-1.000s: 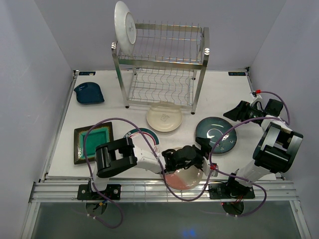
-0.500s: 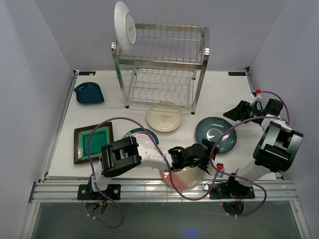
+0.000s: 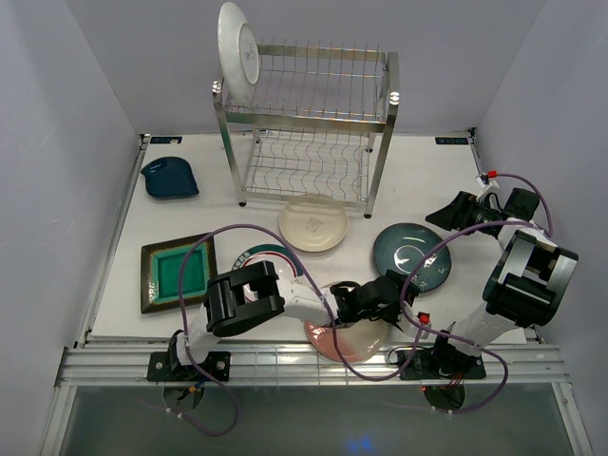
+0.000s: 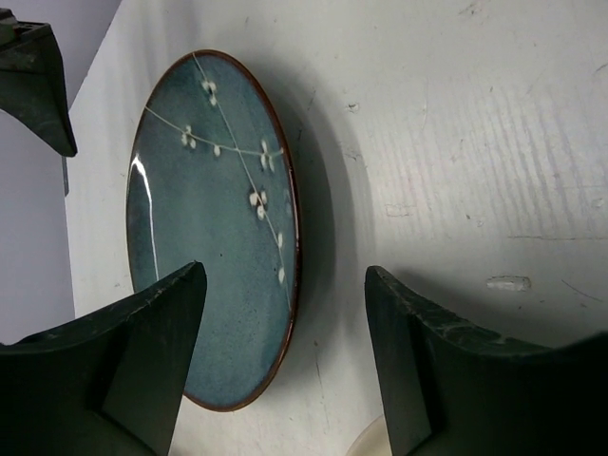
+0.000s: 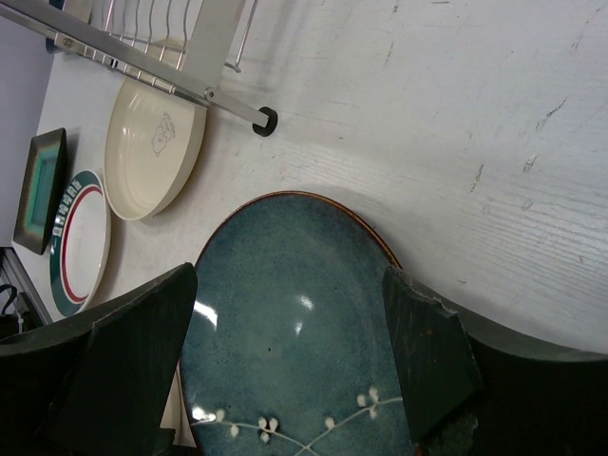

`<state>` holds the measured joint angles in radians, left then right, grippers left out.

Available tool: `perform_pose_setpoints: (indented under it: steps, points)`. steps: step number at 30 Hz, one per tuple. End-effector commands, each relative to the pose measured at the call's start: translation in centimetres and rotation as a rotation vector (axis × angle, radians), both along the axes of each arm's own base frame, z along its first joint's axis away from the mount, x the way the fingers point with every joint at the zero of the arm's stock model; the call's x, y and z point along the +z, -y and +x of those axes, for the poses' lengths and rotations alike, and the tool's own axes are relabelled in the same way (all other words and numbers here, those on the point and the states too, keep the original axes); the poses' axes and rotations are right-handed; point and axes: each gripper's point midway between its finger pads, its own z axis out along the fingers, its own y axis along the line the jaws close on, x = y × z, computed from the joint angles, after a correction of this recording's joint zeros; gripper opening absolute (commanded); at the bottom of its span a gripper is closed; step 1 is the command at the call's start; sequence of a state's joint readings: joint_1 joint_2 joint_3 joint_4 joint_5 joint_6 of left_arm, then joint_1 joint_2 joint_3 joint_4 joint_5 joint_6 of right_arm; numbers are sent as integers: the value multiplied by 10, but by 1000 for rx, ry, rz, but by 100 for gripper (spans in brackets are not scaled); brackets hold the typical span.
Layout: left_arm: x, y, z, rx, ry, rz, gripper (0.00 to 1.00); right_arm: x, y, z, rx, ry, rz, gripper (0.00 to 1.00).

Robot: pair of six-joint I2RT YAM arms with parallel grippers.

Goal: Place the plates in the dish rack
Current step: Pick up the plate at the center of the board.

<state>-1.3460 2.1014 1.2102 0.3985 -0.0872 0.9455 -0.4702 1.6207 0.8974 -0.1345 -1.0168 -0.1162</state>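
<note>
Top external view: the dish rack stands at the far side of the worktop, long axis left to right, with a white plate upright on its upper tier. The left hand is fairly wide and empty between the pink plate and the dark teal plate. The right hand is wide and empty.

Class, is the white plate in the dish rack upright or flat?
Upright: the white plate stands on edge at the dish rack's upper left end.

The left arm extends low and rightward, and the left pincer has its jaws apart. The right arm is folded, and the right pincer is spread wide and empty.
</note>
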Motion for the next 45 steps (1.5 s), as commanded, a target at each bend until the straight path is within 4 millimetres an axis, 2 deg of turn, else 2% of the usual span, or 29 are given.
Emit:
perform_pose_setpoints:
  steps: [1,7,12,22,26,31,35,39,45]
  points:
    - [13,7,3,15,22,-17,76,12,1,7,24,39,1,84]
    - [8,17,7,17,33,-14,72,13,1,6,25,42,1,84]
    - [1,22,15,38,68,4,63,13,2,6,25,42,4,84]
    - [-12,21,20,56,84,31,54,14,2,6,25,43,6,84]
    - [-23,20,25,67,120,64,46,13,2,6,25,39,9,84]
    - [-30,20,27,71,128,78,44,13,2,7,25,38,13,84]
    - [-36,18,28,78,128,89,38,12,1,7,27,37,16,84]
    - [-43,18,28,80,124,99,22,13,2,7,25,38,18,84]
    - [-46,19,25,75,124,102,17,14,4,6,19,36,21,84]
